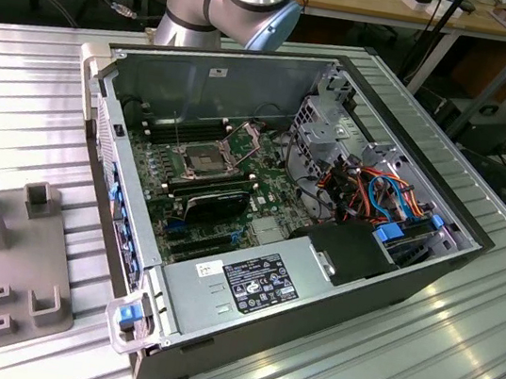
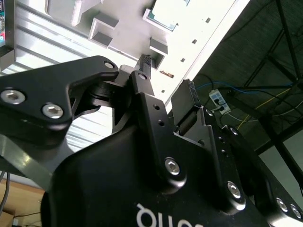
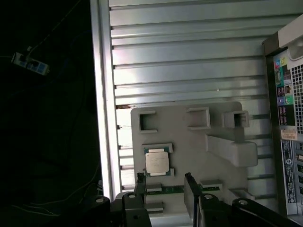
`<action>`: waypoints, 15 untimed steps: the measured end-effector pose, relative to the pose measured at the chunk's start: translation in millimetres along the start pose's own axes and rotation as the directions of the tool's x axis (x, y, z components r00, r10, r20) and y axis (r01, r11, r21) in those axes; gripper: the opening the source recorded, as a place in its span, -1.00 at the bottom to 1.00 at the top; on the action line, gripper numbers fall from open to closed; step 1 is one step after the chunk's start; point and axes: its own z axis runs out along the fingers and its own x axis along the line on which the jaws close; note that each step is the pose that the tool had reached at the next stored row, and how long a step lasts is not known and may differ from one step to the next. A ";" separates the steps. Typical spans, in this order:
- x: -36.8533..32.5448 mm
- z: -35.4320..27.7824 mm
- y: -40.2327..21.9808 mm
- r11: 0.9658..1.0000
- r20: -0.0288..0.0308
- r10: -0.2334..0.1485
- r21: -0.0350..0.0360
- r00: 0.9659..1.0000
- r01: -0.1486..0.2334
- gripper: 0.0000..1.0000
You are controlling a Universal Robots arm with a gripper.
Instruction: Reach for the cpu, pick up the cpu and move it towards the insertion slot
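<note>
cpu [image 3: 156, 162] sits in grey holder tray [image 3: 180, 142] (jaws apart nearby).

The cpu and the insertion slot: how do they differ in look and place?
The cpu is pale silvery, the insertion slot dark-centred with a metal frame. The cpu lies on the grey holder plate outside the computer case; the insertion slot sits inside it. Both are square.
</note>
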 end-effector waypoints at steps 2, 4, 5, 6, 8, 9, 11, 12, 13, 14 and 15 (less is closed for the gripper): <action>0.0 0.0 0.0 1.000 0.000 0.000 0.000 1.000 0.000 -0.10; 0.0 0.0 0.0 1.000 0.000 -0.001 0.007 1.000 0.001 -0.10; 0.0 0.0 0.0 1.000 0.000 -0.001 0.007 1.000 0.001 -0.10; 0.0 0.0 0.0 1.000 0.000 -0.001 0.008 1.000 0.001 -0.10; 0.0 0.1 0.0 1.000 0.000 -0.001 0.008 1.000 0.001 -0.10; 0.0 0.3 0.0 1.000 0.001 -0.001 0.008 1.000 0.001 -0.10; 0.0 0.7 0.0 1.000 0.000 -0.001 0.008 1.000 0.001 -0.10; 0.0 1.1 0.0 1.000 0.000 -0.001 0.008 1.000 0.001 -0.10; 0.0 1.7 0.0 1.000 0.001 -0.001 0.008 1.000 0.001 -0.10; 0.0 2.3 0.0 1.000 0.001 -0.001 0.008 1.000 0.001 -0.10; 0.1 3.1 -0.1 1.000 0.001 -0.001 0.008 1.000 0.001 -0.10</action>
